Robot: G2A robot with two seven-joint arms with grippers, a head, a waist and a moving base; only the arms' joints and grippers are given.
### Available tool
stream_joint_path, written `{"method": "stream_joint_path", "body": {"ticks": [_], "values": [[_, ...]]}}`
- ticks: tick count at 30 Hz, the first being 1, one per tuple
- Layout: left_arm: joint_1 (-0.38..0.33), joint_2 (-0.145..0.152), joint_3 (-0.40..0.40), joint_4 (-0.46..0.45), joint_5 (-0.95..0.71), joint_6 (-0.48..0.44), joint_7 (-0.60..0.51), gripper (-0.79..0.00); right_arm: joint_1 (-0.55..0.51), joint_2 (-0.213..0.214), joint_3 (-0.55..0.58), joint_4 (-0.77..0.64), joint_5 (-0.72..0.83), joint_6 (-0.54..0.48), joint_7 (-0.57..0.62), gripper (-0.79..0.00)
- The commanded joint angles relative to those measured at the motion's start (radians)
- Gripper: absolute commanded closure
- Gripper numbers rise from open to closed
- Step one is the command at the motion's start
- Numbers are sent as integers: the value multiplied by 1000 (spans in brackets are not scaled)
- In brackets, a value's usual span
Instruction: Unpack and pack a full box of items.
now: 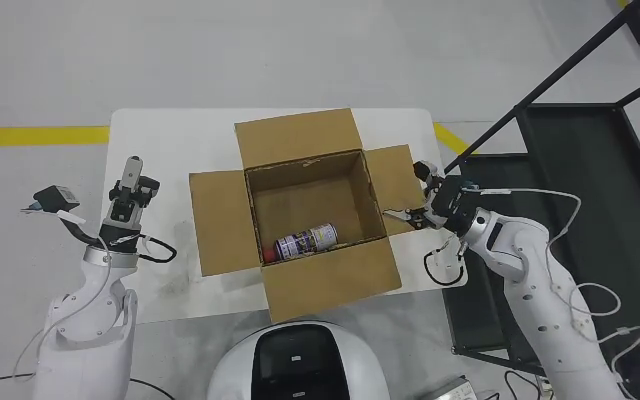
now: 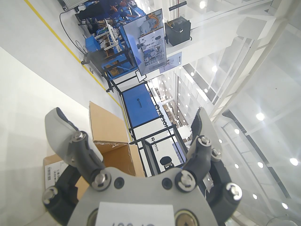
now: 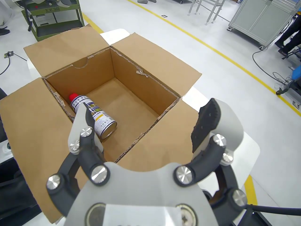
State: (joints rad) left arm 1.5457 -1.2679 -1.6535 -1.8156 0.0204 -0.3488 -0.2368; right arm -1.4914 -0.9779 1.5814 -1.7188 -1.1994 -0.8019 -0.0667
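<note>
Count: one cardboard box (image 1: 310, 200), one spray can (image 1: 306, 241), two grippers, four box flaps.
Box: it stood open in the middle of the tabletop (image 1: 160, 140). All four flaps were folded outward. The near flap reached toward the tabletop's near edge and the right flap toward its right edge.
Contents: the single spray can lay on its side on the box floor, along the wall nearest the robot. Its red cap pointed toward the box's left wall. In the right wrist view the can (image 3: 94, 114) lay partly behind one finger of that arm's claw, and the rest of the box floor (image 3: 127, 99) was bare cardboard.
Left gripper (image 1: 138, 175): it was near the tabletop's left edge, well apart from the box. The claw was released and grasped nothing. In its own wrist view (image 2: 128, 116) the fingers were spread wide, with a box flap (image 2: 105, 123) beyond them.
Right gripper (image 1: 408, 192): it was over the box's right flap, just beside the opening. The claw (image 3: 147, 109) was released and empty.
Surroundings: a dark metal rack (image 1: 560, 150) stood off the tabletop's right edge. A yellow floor line (image 1: 50, 135) ran beyond the left edge.
</note>
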Motion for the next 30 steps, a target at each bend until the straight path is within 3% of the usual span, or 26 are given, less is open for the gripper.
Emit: {"method": "stream_joint_path", "body": {"ticks": [1,8,15,22,30], "values": [[0,0,0,0,0,0,0,-785,0,0,0,0,0,0,0,-785],[0,0,0,0,0,0,0,-785,-2,1,87,124,208,53,27,-785],[0,0,0,0,0,0,0,-785,9,8,149,244,292,83,112,-785],[7,4,-8,40,68,14,-10,-785,20,10,163,290,307,86,114,-785],[8,21,-1,120,169,57,-196,-785,12,12,188,307,317,71,94,-785]]}}
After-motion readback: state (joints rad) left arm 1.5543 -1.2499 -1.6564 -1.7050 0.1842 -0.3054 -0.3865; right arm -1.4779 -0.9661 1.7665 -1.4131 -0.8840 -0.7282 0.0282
